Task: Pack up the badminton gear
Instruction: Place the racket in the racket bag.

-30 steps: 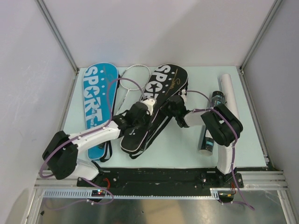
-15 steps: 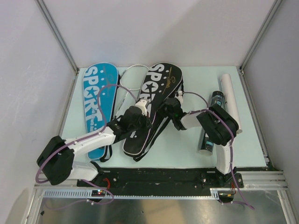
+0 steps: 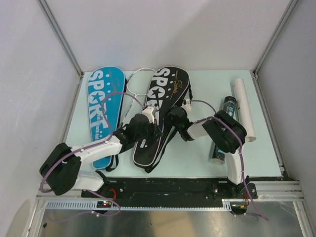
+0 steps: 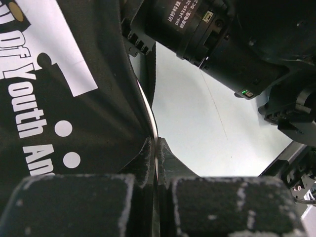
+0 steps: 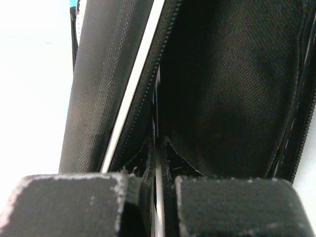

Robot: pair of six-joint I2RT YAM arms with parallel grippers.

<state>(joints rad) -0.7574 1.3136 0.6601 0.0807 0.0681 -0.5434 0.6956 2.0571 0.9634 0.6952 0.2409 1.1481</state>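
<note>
Black SPORT racket bag point(image 3: 165, 94), middle of the desk point(image 3: 195, 158), left tool point(image 4: 156, 160) pinching its fabric edge, right tool point(image 5: 157, 160) pinching its zippered edge.

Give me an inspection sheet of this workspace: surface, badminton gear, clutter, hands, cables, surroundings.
Surface: pale green table, gear lying flat on it.
Job's things: blue bag at left; racket head showing between it and the black bag; white tube and black tube at right.
Clutter: nothing seen.
Hands: left hand and right hand are each shut on an edge of the black bag.
Cables: purple cable runs along each arm.
Surroundings: white walls, metal frame post.
</note>
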